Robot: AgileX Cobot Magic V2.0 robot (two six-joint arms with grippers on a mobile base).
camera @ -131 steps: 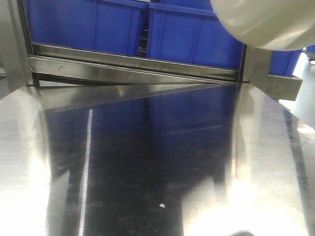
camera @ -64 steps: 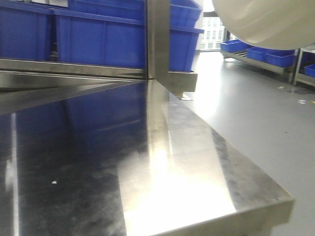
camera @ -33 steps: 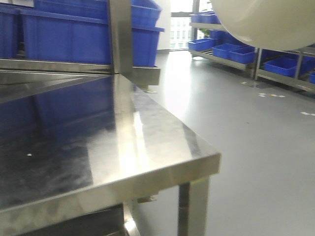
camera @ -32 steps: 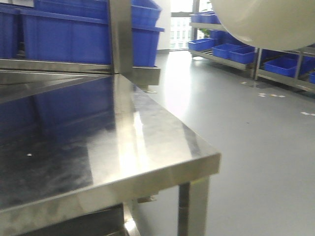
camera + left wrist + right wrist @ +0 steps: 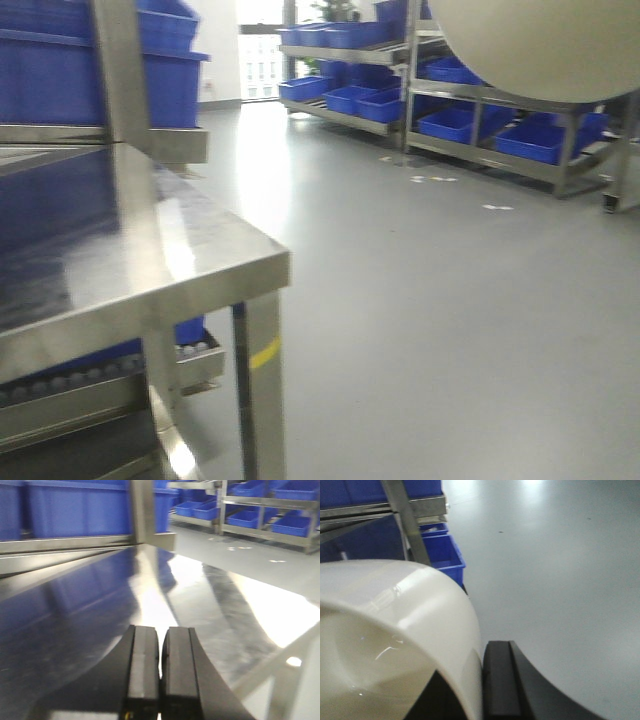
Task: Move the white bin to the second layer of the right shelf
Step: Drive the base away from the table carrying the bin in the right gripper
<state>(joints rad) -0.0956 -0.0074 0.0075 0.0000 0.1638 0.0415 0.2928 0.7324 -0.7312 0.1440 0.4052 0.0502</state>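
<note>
Front view: white bin (image 5: 540,40) hung at 1 o'clock, lifted high, prob. to clear the table (image 5: 150,270) at 8 o'clock; left wrist: left gripper (image 5: 160,631) sat closed on nothing over the table, idle; right wrist: right gripper (image 5: 486,655) clamped the bin's wall at 6 o'clock for carrying.

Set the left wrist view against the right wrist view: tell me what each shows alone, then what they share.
Only the left wrist view: the left gripper, its black jaws shut on nothing, and the distant steel racks across the room. Only the right wrist view: the glossy cream-white plastic bin, its wall pinched by the right gripper. Both: blue rectangular plastic crates and the smooth grey floor.
</note>
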